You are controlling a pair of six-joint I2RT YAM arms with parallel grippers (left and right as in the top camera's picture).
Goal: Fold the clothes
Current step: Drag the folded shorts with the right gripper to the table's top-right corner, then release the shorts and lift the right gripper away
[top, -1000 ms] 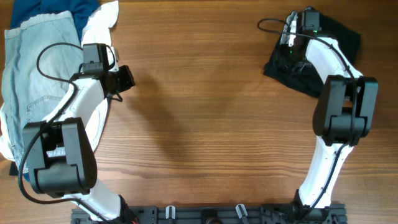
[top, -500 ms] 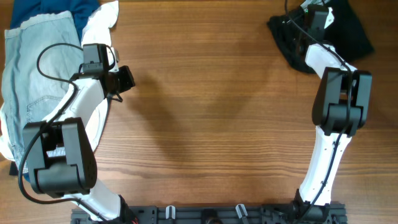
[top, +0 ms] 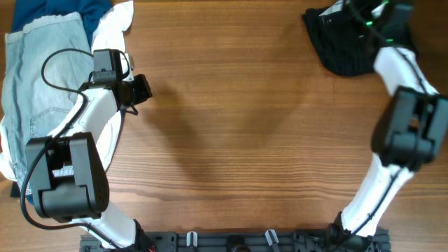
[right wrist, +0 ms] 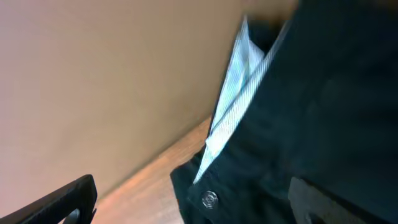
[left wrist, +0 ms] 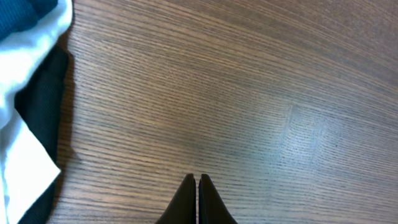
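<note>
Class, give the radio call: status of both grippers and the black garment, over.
Left gripper shut, empty. Right gripper open at black garment, bunched, far right corner. Denim shorts left, apart.

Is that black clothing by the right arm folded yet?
Not neatly folded: the black garment lies bunched in a rumpled heap with an uneven, irregular outline.
</note>
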